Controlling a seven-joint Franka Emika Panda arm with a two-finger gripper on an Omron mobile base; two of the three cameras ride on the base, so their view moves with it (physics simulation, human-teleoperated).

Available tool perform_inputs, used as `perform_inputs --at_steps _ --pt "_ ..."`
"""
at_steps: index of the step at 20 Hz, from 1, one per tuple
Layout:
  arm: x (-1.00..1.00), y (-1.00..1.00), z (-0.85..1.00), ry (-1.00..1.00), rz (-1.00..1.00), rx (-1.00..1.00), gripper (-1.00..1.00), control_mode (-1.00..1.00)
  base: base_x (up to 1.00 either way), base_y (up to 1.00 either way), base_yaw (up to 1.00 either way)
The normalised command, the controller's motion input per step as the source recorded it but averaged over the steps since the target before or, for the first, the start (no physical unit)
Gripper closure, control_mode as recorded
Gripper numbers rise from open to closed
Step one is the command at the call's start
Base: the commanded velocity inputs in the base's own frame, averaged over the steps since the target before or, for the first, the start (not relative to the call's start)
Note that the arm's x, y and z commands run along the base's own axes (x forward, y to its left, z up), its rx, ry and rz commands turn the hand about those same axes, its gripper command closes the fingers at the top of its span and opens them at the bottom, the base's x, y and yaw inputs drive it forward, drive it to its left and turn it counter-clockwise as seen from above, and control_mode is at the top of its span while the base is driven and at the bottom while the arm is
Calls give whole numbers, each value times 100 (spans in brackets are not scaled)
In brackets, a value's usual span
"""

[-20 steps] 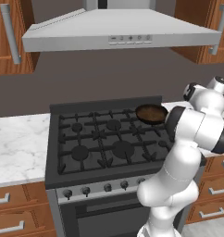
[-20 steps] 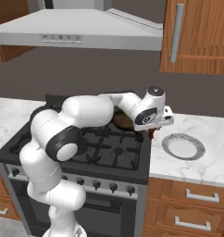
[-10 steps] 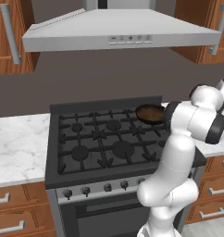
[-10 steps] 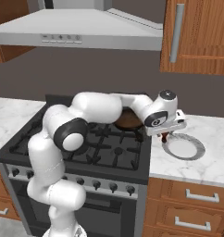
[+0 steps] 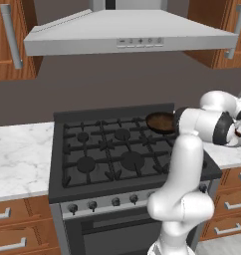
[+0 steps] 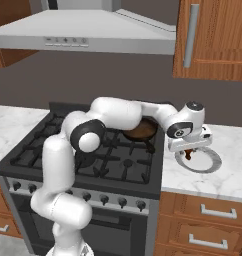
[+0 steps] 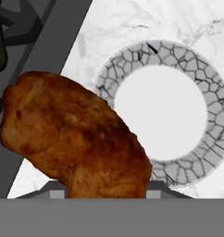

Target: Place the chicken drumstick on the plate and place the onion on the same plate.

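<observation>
My gripper (image 6: 190,150) is shut on the chicken drumstick (image 6: 189,155), an orange-brown piece hanging just above the left rim of the plate (image 6: 213,160). In the hand view the chicken drumstick (image 7: 77,139) looms large at the lower left, and it overlaps the near-left edge of the round plate (image 7: 178,52), whose rim is crackled grey and whose middle is white and bare. The plate (image 5: 237,143) peeks out behind my forearm in the left base view. The onion is out of view.
The plate lies on the marble counter (image 6: 228,175) right of the black gas stove (image 6: 108,155). A dark skillet (image 6: 141,130) sits on the stove's rear right burner. The stove's edge (image 7: 44,55) runs close beside the plate.
My arm has swung to the right, carrying the drumstick from beside the skillet over the stove's edge to the plate's left rim. The grip stays shut.
</observation>
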Motion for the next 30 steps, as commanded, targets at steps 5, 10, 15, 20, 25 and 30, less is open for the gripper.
perform_inputs --at_steps 5,10,15,20,25,30 --pt "14 -8 -13 3 0 6 100 -100 0 0 0" --pt "32 -2 -10 0 0 3 100 -100 0 0 0" --pt "21 0 -21 0 0 0 100 -100 0 0 0" --pt "0 0 -34 0 0 0 100 -100 0 0 0" --pt "3 0 -23 0 0 0 100 -100 0 0 0" --pt "21 0 -22 0 0 0 100 -100 0 0 0"
